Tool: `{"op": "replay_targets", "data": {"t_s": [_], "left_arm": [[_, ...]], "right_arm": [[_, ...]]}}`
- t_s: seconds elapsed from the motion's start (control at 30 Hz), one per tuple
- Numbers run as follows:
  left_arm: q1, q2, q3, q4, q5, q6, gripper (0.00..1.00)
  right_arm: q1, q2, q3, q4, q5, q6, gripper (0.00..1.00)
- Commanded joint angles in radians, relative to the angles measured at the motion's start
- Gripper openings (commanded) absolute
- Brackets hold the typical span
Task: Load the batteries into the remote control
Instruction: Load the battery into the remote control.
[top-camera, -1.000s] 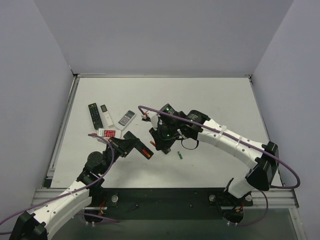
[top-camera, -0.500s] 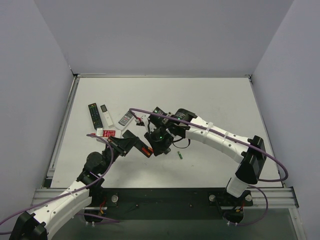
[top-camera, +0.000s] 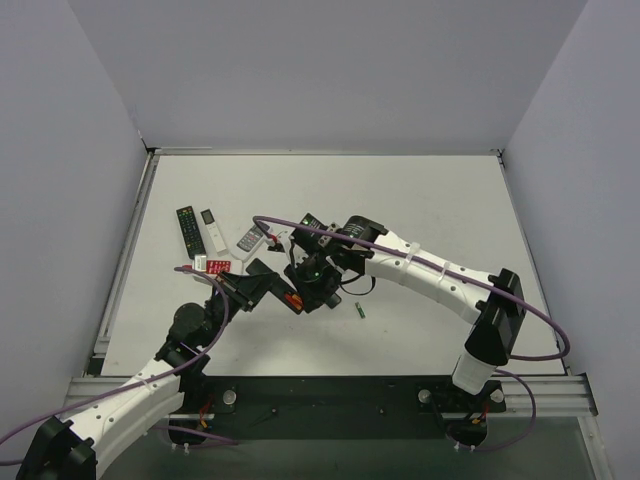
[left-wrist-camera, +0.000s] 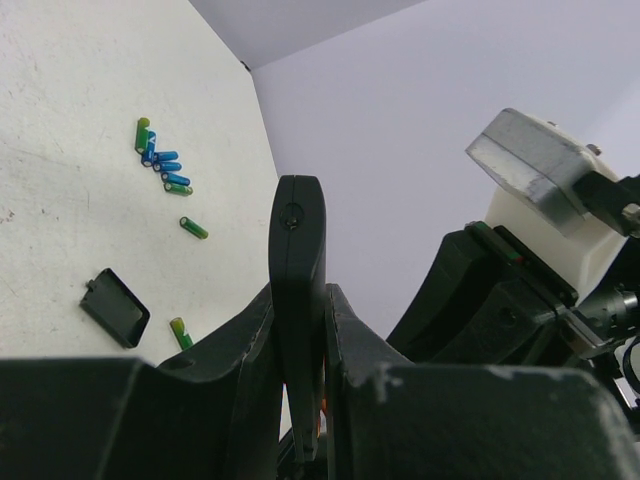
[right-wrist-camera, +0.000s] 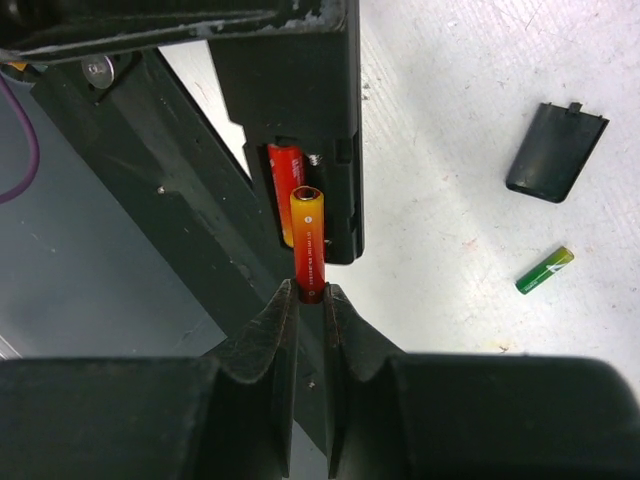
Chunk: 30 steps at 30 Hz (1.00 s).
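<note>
My left gripper (left-wrist-camera: 300, 305) is shut on the slim black remote control (left-wrist-camera: 297, 260), holding it off the table, edge-on in the left wrist view. In the right wrist view its open battery bay (right-wrist-camera: 312, 190) faces me with one orange-red battery (right-wrist-camera: 281, 185) lying inside. My right gripper (right-wrist-camera: 311, 293) is shut on the end of a second orange-red battery (right-wrist-camera: 309, 240), whose free end points into the bay beside the first. From above, both grippers meet near the remote (top-camera: 268, 285). The black cover piece (right-wrist-camera: 556, 150) lies on the table.
A green battery (right-wrist-camera: 544, 270) lies near the cover, and green and blue batteries (left-wrist-camera: 160, 165) are clustered farther off. A buttoned black remote (top-camera: 189, 231), two white remotes (top-camera: 213, 232) and a red-and-white one (top-camera: 214, 266) lie at the left.
My right arm has swung left with its battery and closed in on the remote. The left arm has held the remote almost still.
</note>
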Motion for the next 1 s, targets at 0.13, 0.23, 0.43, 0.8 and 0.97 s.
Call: {"op": "replay_targets", "data": {"t_s": [0.13, 0.23, 0.43, 0.8, 0.97], "left_arm": [[0.004, -0.002, -0.027, 0.098, 0.03, -0.011, 0.0], [0.004, -0.006, -0.03, 0.101, 0.03, -0.014, 0.0], [0.004, -0.007, -0.031, 0.109, 0.039, -0.014, 0.0], [0.004, -0.002, -0.028, 0.133, 0.059, -0.012, 0.0], [0.003, -0.001, -0.03, 0.135, 0.059, -0.014, 0.0]], "right_arm": [[0.006, 0.028, 0.046, -0.053, 0.003, 0.021, 0.0], [0.004, 0.027, 0.052, -0.055, 0.022, 0.025, 0.0], [0.003, 0.03, 0.055, -0.055, 0.031, 0.031, 0.01], [0.003, 0.034, 0.063, -0.061, 0.034, 0.054, 0.06], [0.001, 0.039, 0.07, -0.063, 0.034, 0.06, 0.08]]}}
